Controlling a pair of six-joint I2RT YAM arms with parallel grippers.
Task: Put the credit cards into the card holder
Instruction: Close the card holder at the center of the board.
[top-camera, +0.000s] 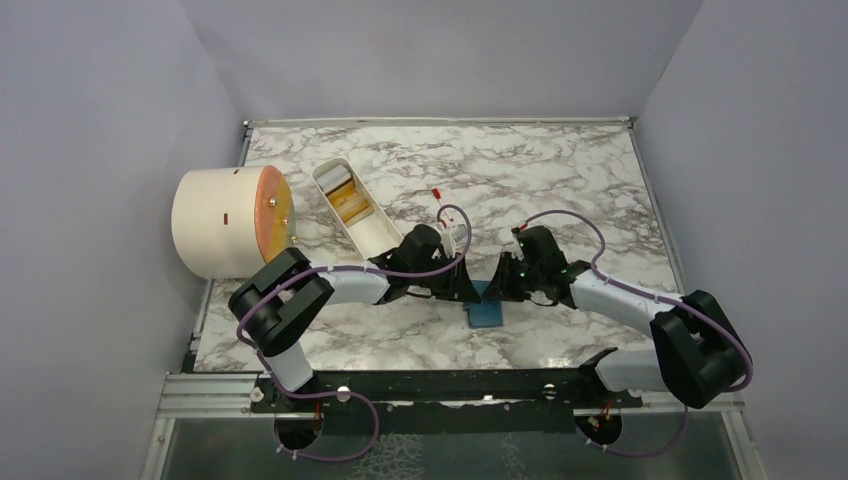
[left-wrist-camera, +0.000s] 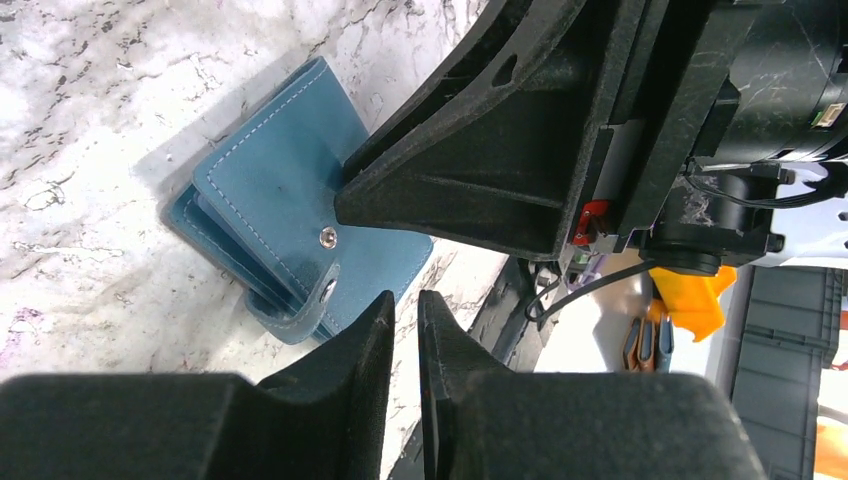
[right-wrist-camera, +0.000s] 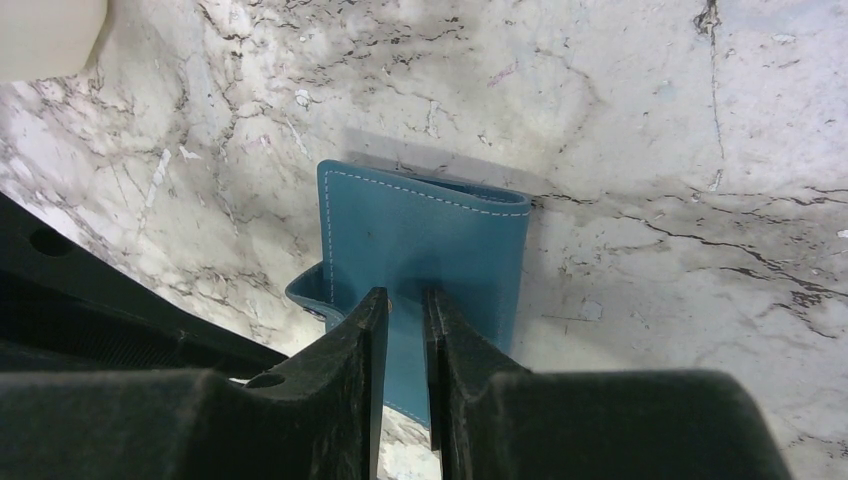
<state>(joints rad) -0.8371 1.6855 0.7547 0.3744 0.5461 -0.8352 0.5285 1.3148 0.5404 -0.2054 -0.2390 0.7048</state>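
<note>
The card holder (left-wrist-camera: 270, 180) is lying folded on the marble table (top-camera: 560, 170), roughly midway across its width and nearer the near edge than the far one. Its round snap (left-wrist-camera: 327, 236) is looking undone, and the panels are gaping a little at one side. Both arms are reaching in over it from either side, probably so that one can pin it down while the other works the flap open. The left gripper (left-wrist-camera: 405, 300) is hovering just beside the snap strap. Its jaws are standing a narrow slit apart with nothing between them, which suits a pinch on that thin strap. The right gripper (right-wrist-camera: 404, 300) is sitting directly over the holder, with one finger lying low across the top panel near the snap. Its jaws are showing a similar narrow gap with teal filling it. Whether they are nipping the leather or only hanging above it, I cannot tell. The credit cards (top-camera: 350, 203) appear to be waiting in the long white tray (top-camera: 378, 236) toward the far-left part of the table, well apart from the holder and next to the cream cylinder (top-camera: 215, 225). Judging by this, the opening step is in hand and no card is loaded yet.
</note>
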